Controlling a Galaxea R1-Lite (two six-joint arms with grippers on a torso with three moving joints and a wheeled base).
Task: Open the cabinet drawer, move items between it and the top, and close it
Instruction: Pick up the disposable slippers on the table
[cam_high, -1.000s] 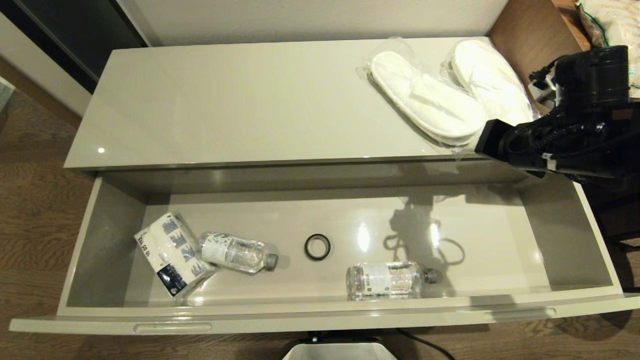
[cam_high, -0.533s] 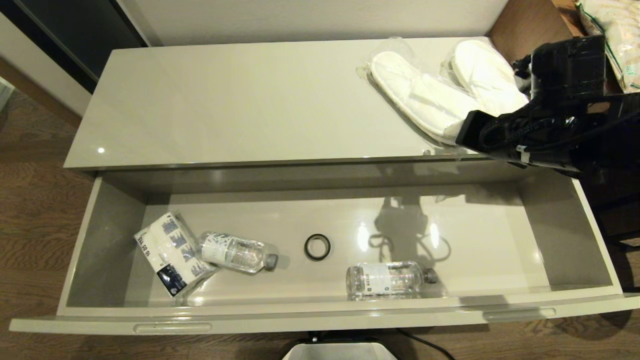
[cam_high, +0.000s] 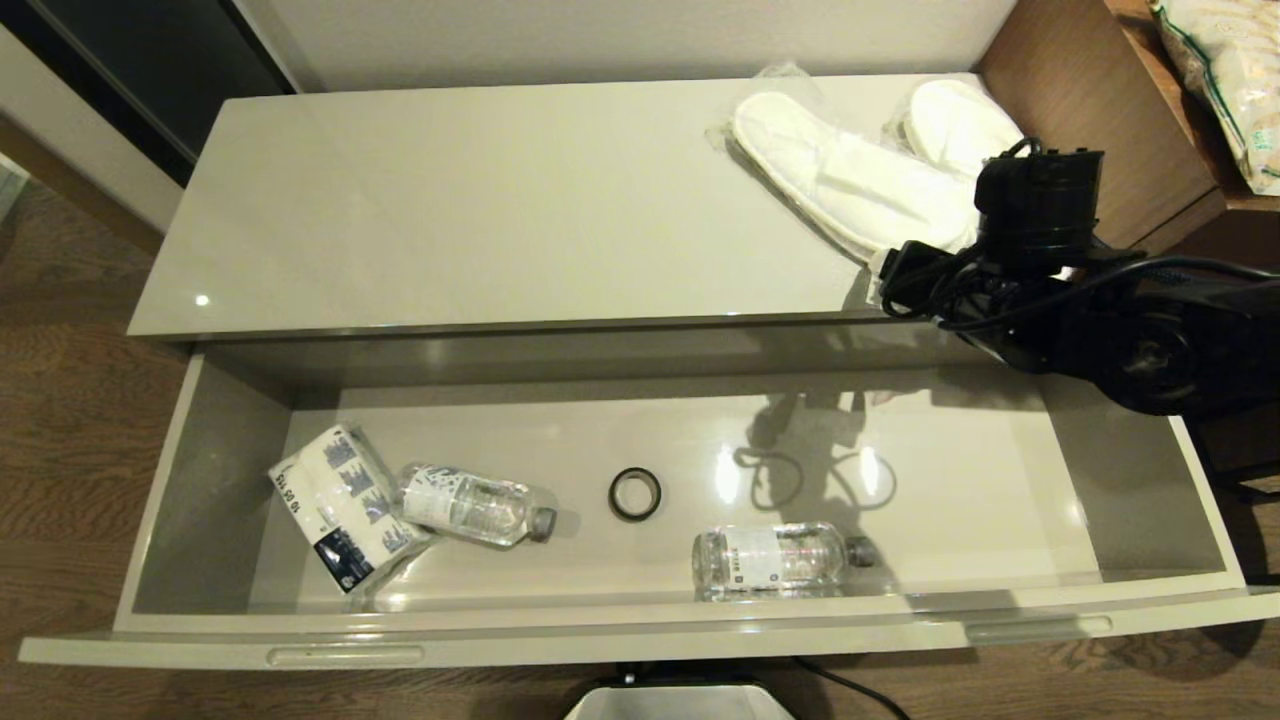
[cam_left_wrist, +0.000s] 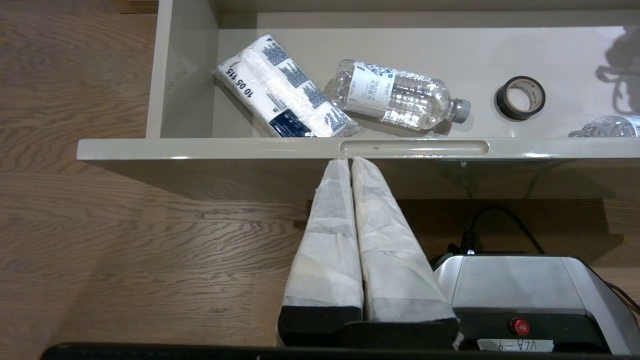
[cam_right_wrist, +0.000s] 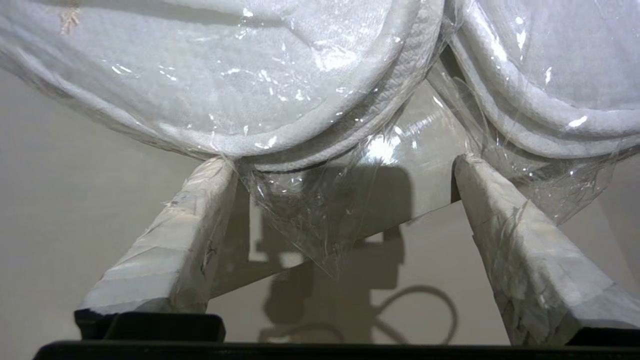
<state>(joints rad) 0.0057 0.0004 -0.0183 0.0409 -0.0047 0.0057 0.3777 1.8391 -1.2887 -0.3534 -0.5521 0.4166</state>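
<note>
Slippers (cam_high: 855, 185) in clear bags are lying on the top (cam_high: 480, 200), behind the open cabinet drawer (cam_high: 640, 500). The right gripper (cam_right_wrist: 345, 165) is reaching them with fingers (cam_right_wrist: 175, 240) spread wide around the bag's loose edge. I think it should advance over the thick slipper rim before closing, because thin plastic may slip; the left gripper (cam_left_wrist: 348, 161), fingers together, is waiting before the drawer front.

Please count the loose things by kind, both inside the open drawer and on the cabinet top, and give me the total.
Wrapped white slippers, on the top: 2
Clear water bottles, in the drawer: 2
Tissue pack, in the drawer: 1
Black tape roll, in the drawer: 1
Total: 6
</note>
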